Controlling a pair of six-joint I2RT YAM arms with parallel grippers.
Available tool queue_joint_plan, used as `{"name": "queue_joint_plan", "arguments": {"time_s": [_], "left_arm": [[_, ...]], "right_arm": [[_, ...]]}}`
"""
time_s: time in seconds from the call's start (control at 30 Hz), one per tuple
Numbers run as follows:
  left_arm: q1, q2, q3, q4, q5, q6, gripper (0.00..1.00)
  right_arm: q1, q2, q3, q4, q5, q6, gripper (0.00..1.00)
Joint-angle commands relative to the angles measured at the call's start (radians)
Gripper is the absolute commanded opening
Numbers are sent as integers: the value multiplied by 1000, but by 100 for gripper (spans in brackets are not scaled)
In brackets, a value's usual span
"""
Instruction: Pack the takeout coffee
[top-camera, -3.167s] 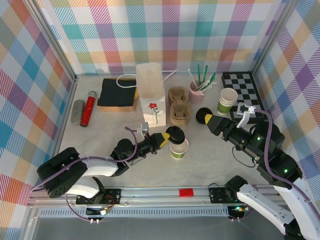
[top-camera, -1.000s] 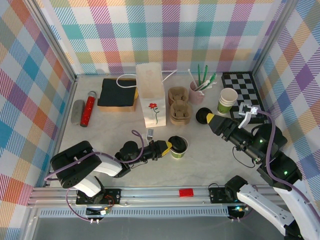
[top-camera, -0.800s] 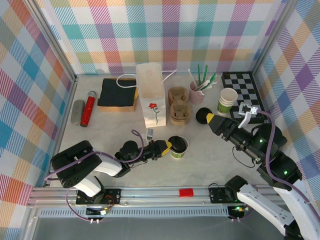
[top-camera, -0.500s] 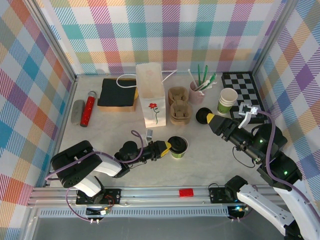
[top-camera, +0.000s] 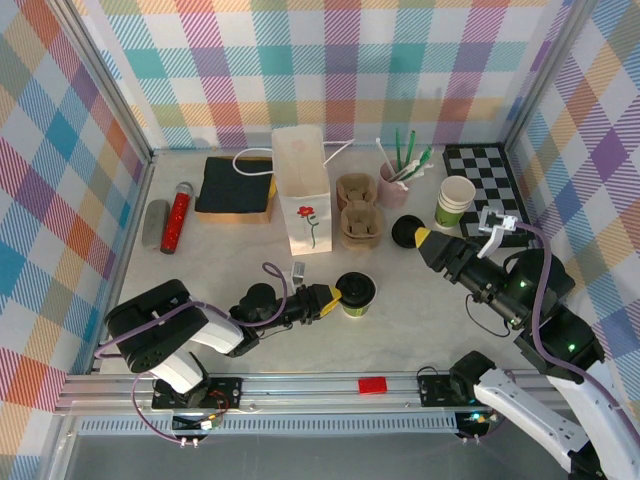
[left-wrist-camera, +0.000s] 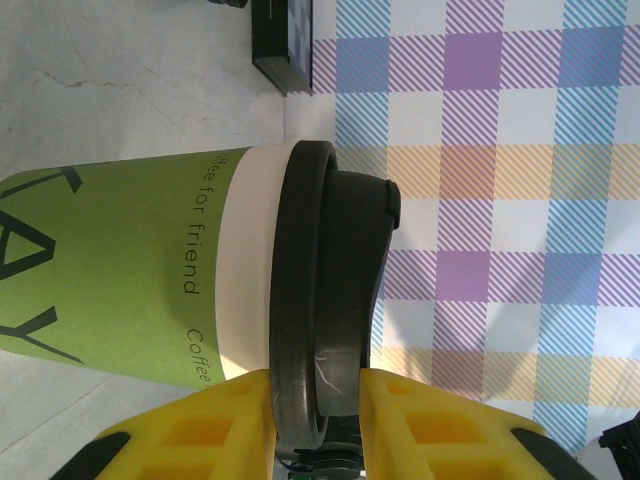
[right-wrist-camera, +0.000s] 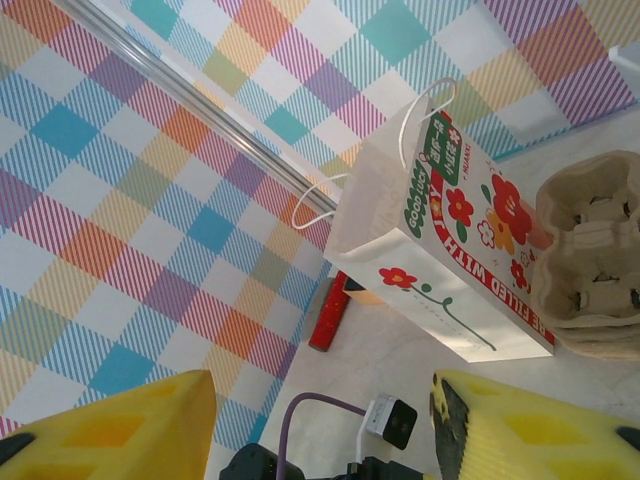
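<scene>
Comparing with a few seconds back: held a black lid over an open green cup then, has since pressed it home, and has left the cup standing where it was. Makes of it a finished takeout coffee (top-camera: 357, 293), upright on the worktop (top-camera: 430, 325), toward the near side, near and right of the white paper bag (top-camera: 303, 190) and well apart from it. Means, judging by the layout, capping over and bagging yet to come, with the cup outside the bag and the bag's mouth facing up.

Reaching in from the left, low and almost flat along the near worktop: left arm (top-camera: 200, 330) bent at the elbow, wrist rolled onto its side, left pincer (top-camera: 337, 293) brought up against the left side of the cup at lid height. Seen from the wrist, yellow fingers (left-wrist-camera: 225, 410) hugging the rim of the lid (left-wrist-camera: 320, 300) on both sides, with no gap to make out. Cannot tell whether still squeezing or already letting go.

Over on the right, holding much as before: right arm (top-camera: 505, 285) stretched leftward from the right side, right pincer (right-wrist-camera: 322, 400) aimed at the bag. Fingers spread wide with nothing between them, and, from above, the tip just beside a loose black lid (top-camera: 402, 232) to the far right of the coffee. Looks free to steady the bag when bagging starts.
</scene>
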Motion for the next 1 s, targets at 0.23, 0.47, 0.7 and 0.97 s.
{"name": "queue_joint_plan", "arguments": {"time_s": [0.23, 0.47, 0.7, 0.97], "left_arm": [[11, 31, 22, 32, 11, 28, 28], [13, 44, 36, 33, 10, 28, 28], [14, 62, 57, 32, 17, 26, 28], [19, 61, 63, 32, 18, 28, 29]], "right_arm": [[-5, -17, -14, 31, 21, -13, 58], [-5, -27, -15, 30, 26, -18, 57], [-5, -31, -24, 20, 35, -18, 57], [-5, -29, -23, -7, 50, -27, 61]]}}
